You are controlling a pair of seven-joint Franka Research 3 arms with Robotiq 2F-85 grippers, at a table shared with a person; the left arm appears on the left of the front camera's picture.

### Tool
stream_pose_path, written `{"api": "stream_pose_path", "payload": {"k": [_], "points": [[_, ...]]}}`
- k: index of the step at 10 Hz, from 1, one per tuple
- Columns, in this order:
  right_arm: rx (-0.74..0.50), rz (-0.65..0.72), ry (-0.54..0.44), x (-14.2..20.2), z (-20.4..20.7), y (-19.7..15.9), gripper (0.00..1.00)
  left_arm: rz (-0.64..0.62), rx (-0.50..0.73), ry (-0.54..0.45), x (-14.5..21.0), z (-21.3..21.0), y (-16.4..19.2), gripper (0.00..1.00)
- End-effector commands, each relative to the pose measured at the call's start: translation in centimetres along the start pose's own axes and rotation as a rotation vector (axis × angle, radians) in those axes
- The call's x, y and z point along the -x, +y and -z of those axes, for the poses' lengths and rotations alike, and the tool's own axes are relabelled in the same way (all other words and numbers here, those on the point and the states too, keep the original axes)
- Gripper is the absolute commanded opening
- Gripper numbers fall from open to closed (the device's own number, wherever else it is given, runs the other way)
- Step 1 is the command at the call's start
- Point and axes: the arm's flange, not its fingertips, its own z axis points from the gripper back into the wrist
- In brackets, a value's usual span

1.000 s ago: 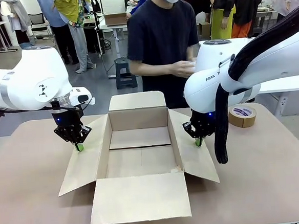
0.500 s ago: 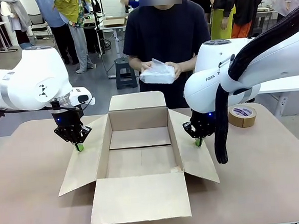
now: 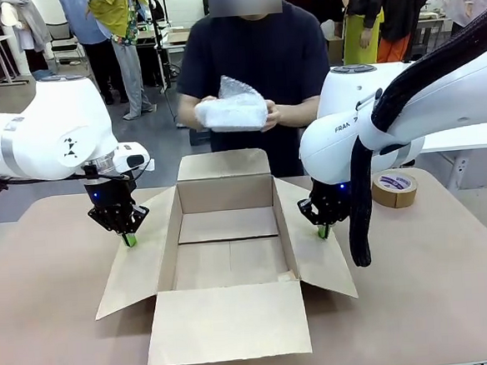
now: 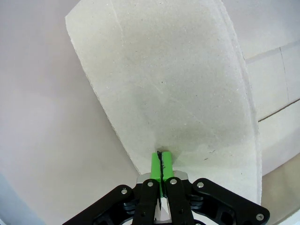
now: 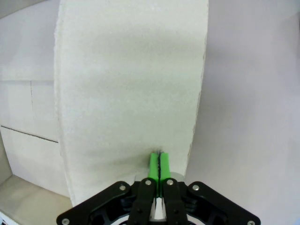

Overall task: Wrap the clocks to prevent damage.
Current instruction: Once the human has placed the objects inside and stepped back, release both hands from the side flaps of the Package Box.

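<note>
Tally: one open cardboard box (image 3: 228,321), one tape roll (image 3: 394,189) right of it, one white bubble-wrapped bundle (image 3: 232,112) in person's hands (image 3: 270,116) beyond it. Left gripper (image 3: 129,239) and right gripper (image 3: 323,231), pads together, touch its side flaps.

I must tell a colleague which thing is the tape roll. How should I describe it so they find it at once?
Start at the open cardboard box in the middle of the table. Look toward the robot's right, near the far edge: the tape roll lies flat there. It is a small brown ring, apart from the box.
</note>
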Motion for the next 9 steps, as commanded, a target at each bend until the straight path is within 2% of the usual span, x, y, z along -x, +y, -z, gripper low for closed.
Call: {"api": "stream_pose_path", "payload": {"k": [1, 9], "points": [[0.001, 0.001, 0.005, 0.11, 0.31, 0.06, 0.01, -0.001, 0.000, -0.003, 0.11, -0.14, 0.03, 0.00], [0.001, 0.001, 0.005, 0.11, 0.31, 0.06, 0.01, -0.001, 0.000, -0.003, 0.11, -0.14, 0.03, 0.00]]}}
